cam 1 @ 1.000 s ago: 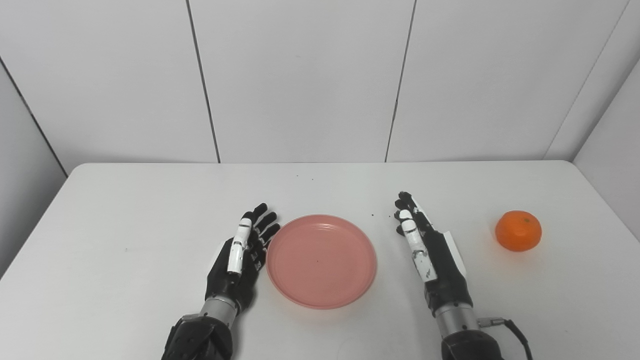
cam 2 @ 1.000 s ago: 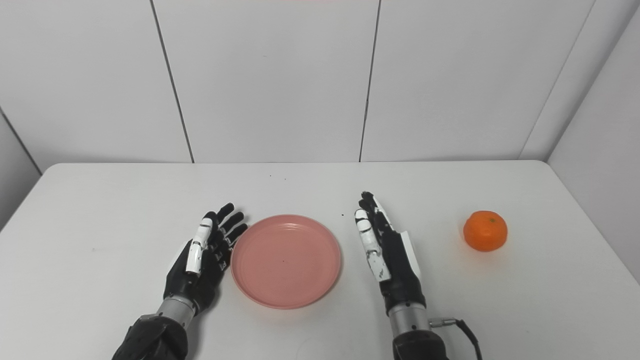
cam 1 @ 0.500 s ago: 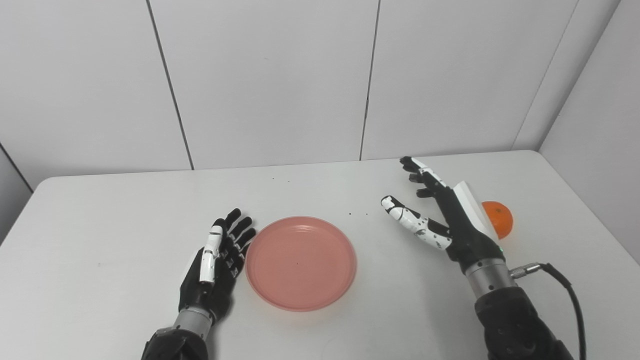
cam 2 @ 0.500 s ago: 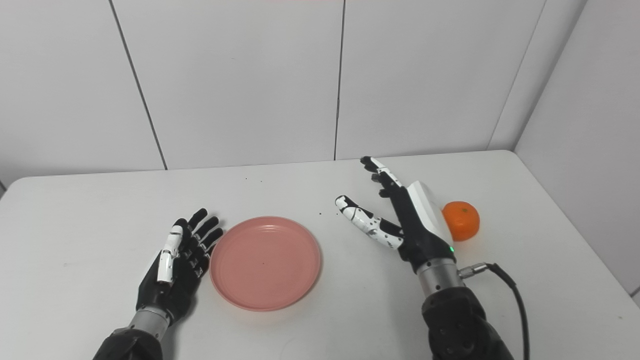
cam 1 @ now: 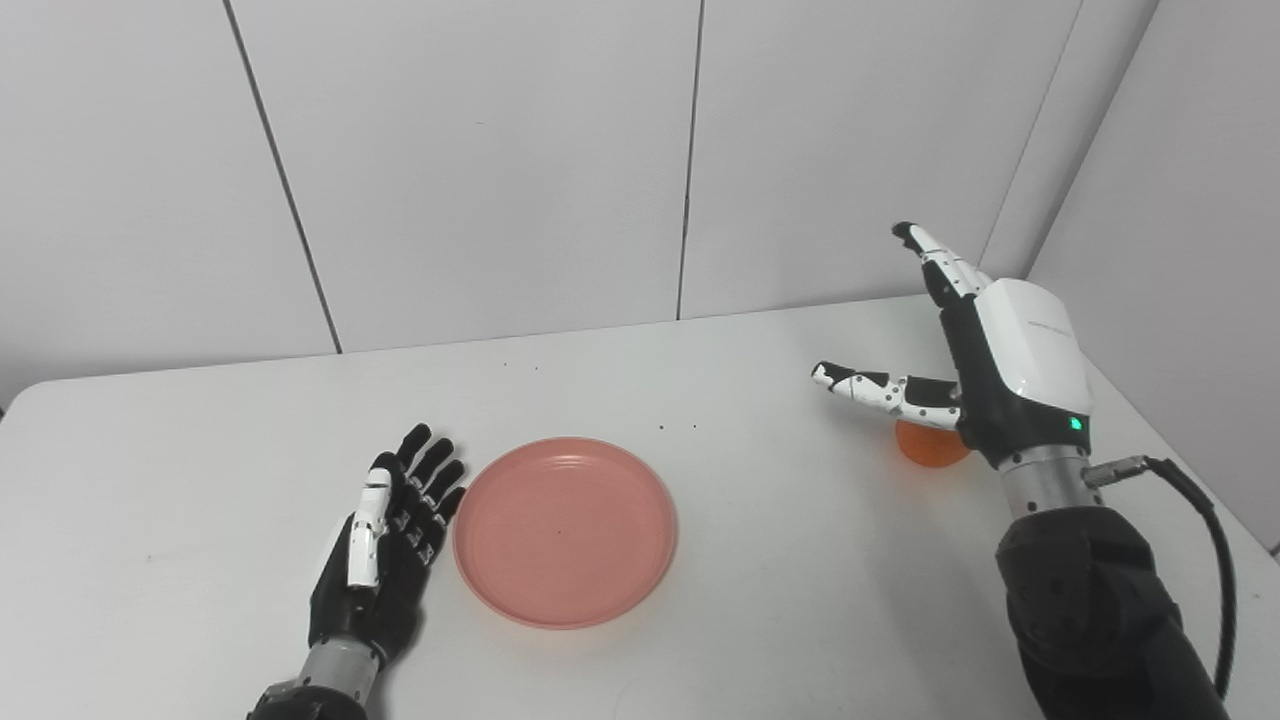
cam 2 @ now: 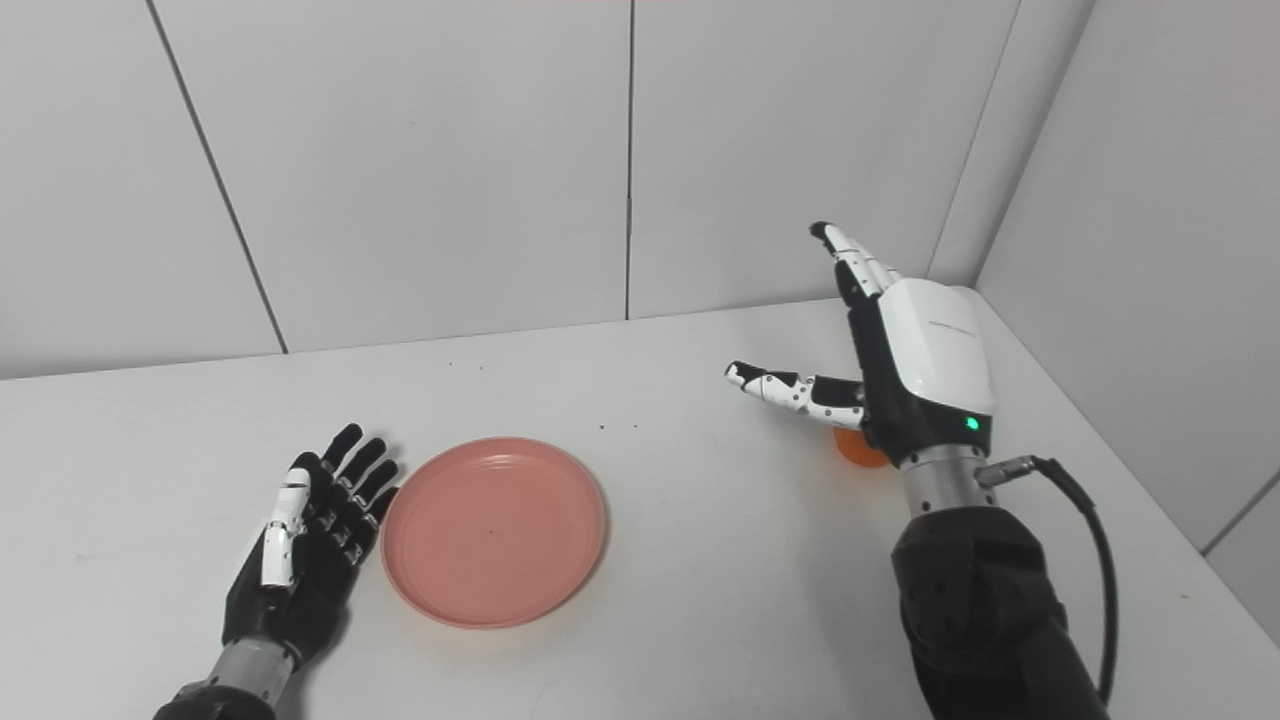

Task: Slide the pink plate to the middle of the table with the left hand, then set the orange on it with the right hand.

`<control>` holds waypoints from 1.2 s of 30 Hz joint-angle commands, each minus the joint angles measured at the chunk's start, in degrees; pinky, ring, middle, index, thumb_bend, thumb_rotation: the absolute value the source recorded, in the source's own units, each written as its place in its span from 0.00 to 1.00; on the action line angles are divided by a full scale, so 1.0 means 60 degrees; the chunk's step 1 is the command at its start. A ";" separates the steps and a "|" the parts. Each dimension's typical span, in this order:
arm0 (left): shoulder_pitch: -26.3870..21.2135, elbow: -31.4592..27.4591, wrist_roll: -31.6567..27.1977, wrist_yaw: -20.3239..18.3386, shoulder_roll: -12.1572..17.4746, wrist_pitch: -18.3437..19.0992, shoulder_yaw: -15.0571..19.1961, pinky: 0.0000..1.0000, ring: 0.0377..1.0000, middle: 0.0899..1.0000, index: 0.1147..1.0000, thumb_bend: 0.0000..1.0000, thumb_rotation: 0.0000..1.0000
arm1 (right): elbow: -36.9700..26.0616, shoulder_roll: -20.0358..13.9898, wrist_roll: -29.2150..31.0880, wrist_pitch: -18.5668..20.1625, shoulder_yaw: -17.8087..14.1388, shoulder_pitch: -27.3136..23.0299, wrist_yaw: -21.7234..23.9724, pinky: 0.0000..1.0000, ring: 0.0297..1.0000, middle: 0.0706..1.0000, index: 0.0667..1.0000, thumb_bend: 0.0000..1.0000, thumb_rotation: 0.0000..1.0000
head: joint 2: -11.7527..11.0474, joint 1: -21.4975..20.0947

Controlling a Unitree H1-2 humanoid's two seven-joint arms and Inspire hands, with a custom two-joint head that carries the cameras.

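Both hands hold nothing: the right hand hangs spread above the small round orange, mostly hiding it; the left hand lies flat beside the round, shallow pink plastic plate mid-desk.

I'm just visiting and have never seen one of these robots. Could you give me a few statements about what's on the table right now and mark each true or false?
1. The pink plate is empty. True.
2. The right hand is closed around the orange. False: its fingers are spread open and it is raised over the orange, which sits on the white table.
3. The left hand lies flat just beside the plate's left edge. True.
4. The orange is fully visible. False: the right hand hides most of it.
5. A cup stands next to the plate. False: only the plate and orange are on the table.
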 commanded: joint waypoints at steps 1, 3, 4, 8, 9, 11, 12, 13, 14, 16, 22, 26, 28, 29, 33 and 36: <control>-0.0131 0.0202 -0.0105 -0.0129 0.0078 -0.0196 0.0084 0.96 0.95 0.95 0.93 0.39 1.00 | -0.0033 -0.0190 -0.0319 -0.0131 -0.0224 -0.0183 -0.0080 0.72 0.83 0.89 0.92 0.88 0.56 | -0.0069 -0.0088; -0.0117 0.0225 -0.0135 -0.0153 0.0116 -0.0187 0.0113 0.95 0.94 0.94 0.93 0.39 1.00 | 0.0094 -0.0233 -0.0385 -0.0114 -0.0422 -0.0167 -0.0041 0.72 0.84 0.90 0.93 0.89 0.58 | -0.0099 -0.0142; -0.0111 0.0216 -0.0142 -0.0151 0.0129 -0.0163 0.0122 0.95 0.94 0.94 0.93 0.39 1.00 | 0.0144 -0.0239 -0.0417 -0.0090 -0.0503 -0.0167 -0.0003 0.72 0.84 0.90 0.93 0.90 0.59 | -0.0119 -0.0181; -0.0105 0.0287 -0.0261 -0.0245 0.0190 -0.0171 0.0203 0.96 0.94 0.94 0.93 0.38 1.00 | 0.0517 -0.0115 -0.0506 -0.0067 -0.0767 -0.0223 -0.0096 0.65 0.81 0.90 0.93 0.91 0.60 | -0.0242 -0.0344; -0.0095 0.0300 -0.0283 -0.0267 0.0205 -0.0184 0.0224 0.95 0.94 0.94 0.93 0.37 1.00 | 0.0620 -0.0084 -0.0509 -0.0079 -0.0811 -0.0225 -0.0151 0.65 0.80 0.90 0.92 0.91 0.60 | -0.0281 -0.0390; -0.0083 0.0353 -0.0325 -0.0332 0.0243 -0.0219 0.0269 0.96 0.94 0.94 0.93 0.37 1.00 | 0.0840 -0.0021 -0.0514 -0.0083 -0.0887 -0.0238 -0.0264 0.64 0.79 0.89 0.92 0.92 0.60 | -0.0334 -0.0487; -0.0090 0.0378 -0.0360 -0.0334 0.0252 -0.0195 0.0304 0.95 0.94 0.94 0.93 0.36 1.00 | 0.0997 -0.0006 -0.0530 -0.0088 -0.0908 -0.0245 -0.0337 0.65 0.80 0.89 0.92 0.92 0.60 | -0.0403 -0.0598; -0.0096 0.0394 -0.0384 -0.0332 0.0256 -0.0176 0.0327 0.96 0.94 0.94 0.93 0.36 1.00 | 0.1101 0.0002 -0.0541 -0.0097 -0.0921 -0.0249 -0.0385 0.66 0.80 0.89 0.92 0.93 0.60 | -0.0403 -0.0598; -0.0110 0.0444 -0.0385 -0.0374 0.0289 -0.0214 0.0325 0.96 0.94 0.94 0.93 0.35 1.00 | 0.1289 -0.0007 -0.0507 -0.0143 -0.0948 -0.0241 -0.0502 0.66 0.81 0.89 0.92 0.93 0.61 | -0.0450 -0.0644; -0.0133 0.0541 -0.0401 -0.0448 0.0342 -0.0288 0.0326 0.96 0.95 0.95 0.94 0.35 1.00 | 0.1531 -0.0008 -0.0472 -0.0205 -0.0963 -0.0231 -0.0678 0.68 0.81 0.88 0.92 0.93 0.60 | -0.0544 -0.0723; -0.0175 0.0571 -0.0490 -0.0431 0.0395 -0.0197 0.0372 0.98 0.96 0.96 0.95 0.33 1.00 | 0.2073 0.0249 -0.0619 -0.0009 -0.1048 -0.0217 -0.0796 0.70 0.83 0.89 0.92 0.94 0.59 | -0.0587 -0.0840; -0.0149 0.0523 -0.0449 -0.0414 0.0453 -0.0189 0.0337 0.99 0.97 0.97 0.95 0.33 1.00 | 0.2352 0.0326 -0.0362 -0.0048 -0.1111 -0.0176 -0.0842 0.71 0.84 0.89 0.92 0.94 0.57 | -0.0589 -0.0834; -0.0142 0.0501 -0.0451 -0.0396 0.0456 -0.0158 0.0337 0.99 0.97 0.97 0.95 0.32 1.00 | 0.2481 0.0333 -0.0209 -0.0073 -0.1130 -0.0172 -0.0892 0.72 0.85 0.89 0.92 0.95 0.57 | -0.0593 -0.0813; -0.0137 0.0488 -0.0443 -0.0385 0.0455 -0.0149 0.0334 0.99 0.97 0.96 0.95 0.32 1.00 | 0.2539 0.0333 -0.0145 -0.0080 -0.1133 -0.0174 -0.0927 0.72 0.85 0.89 0.92 0.95 0.56 | -0.0593 -0.0813; -0.0157 0.0519 -0.0512 -0.0429 0.0476 -0.0146 0.0360 0.99 0.97 0.97 0.96 0.32 1.00 | 0.2844 0.0325 0.0167 -0.0134 -0.1171 -0.0190 -0.1130 0.73 0.85 0.89 0.91 0.95 0.55 | -0.0608 -0.0817; -0.0171 0.0536 -0.0635 -0.0429 0.0459 -0.0084 0.0422 1.00 0.97 0.97 0.96 0.32 1.00 | 0.3044 0.0316 0.0300 -0.0139 -0.1136 -0.0205 -0.1218 0.74 0.86 0.89 0.92 0.95 0.55 | -0.0647 -0.0861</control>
